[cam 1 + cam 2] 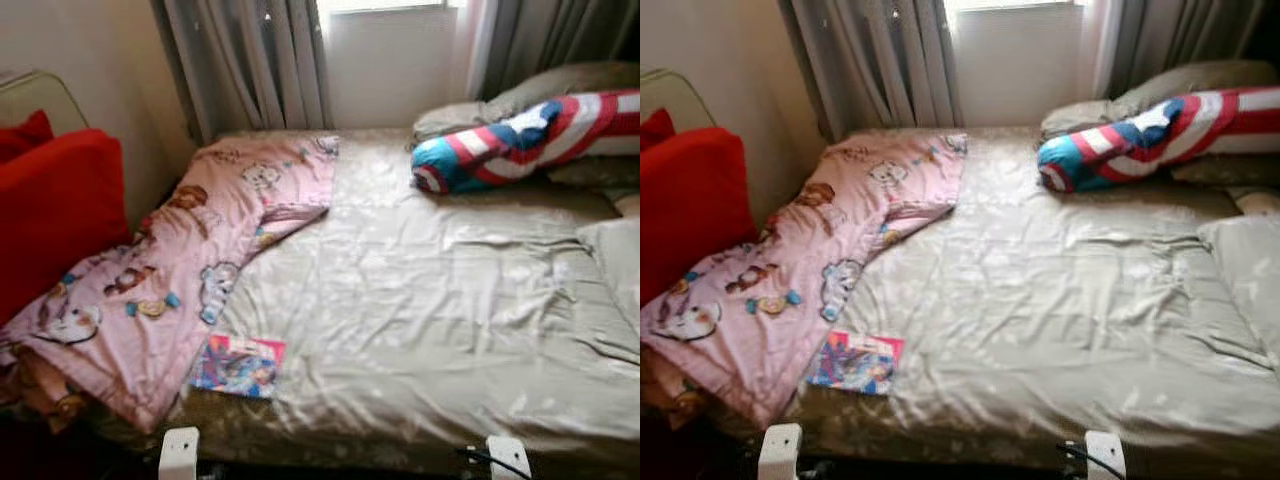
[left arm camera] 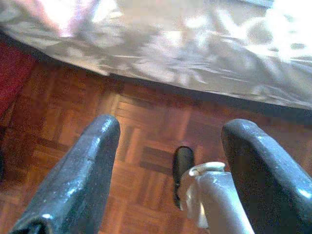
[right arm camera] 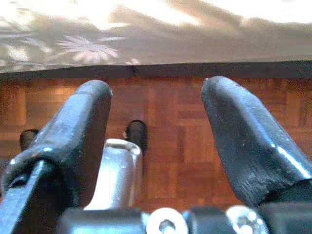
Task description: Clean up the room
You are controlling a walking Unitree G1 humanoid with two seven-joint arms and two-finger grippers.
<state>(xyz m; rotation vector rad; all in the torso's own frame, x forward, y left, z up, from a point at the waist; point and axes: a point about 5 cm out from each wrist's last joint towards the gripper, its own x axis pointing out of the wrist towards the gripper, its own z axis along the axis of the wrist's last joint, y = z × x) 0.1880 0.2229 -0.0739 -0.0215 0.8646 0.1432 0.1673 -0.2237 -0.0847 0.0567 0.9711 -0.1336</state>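
The bed [image 1: 420, 300] carries a pink blanket [image 1: 170, 270], a book [image 1: 238, 365] and a striped bolster [image 1: 520, 140]

1. Sheeny, satin-like beige cloth with a woven floral pattern: bedspread [image 1: 420, 300], creased and catching the light.
2. Soft matt cotton-like cloth, pink with cartoon prints: blanket [image 1: 190, 250] along the bed's left edge.
3. Glossy printed paper: booklet [image 1: 238, 365] near the bed's front left corner.
4. Smooth printed fabric, red, white and blue: bolster [image 1: 520, 140] at the far right corner.
5. Plush matt red cloth: cushion [image 1: 50, 220].
6. Polished wood parquet, reddish brown: floor [image 3: 170, 126].
7. Glossy black plastic or rubber, scuffed: left gripper [image 2: 170, 165] and right gripper [image 3: 156, 131] fingers, spread apart.
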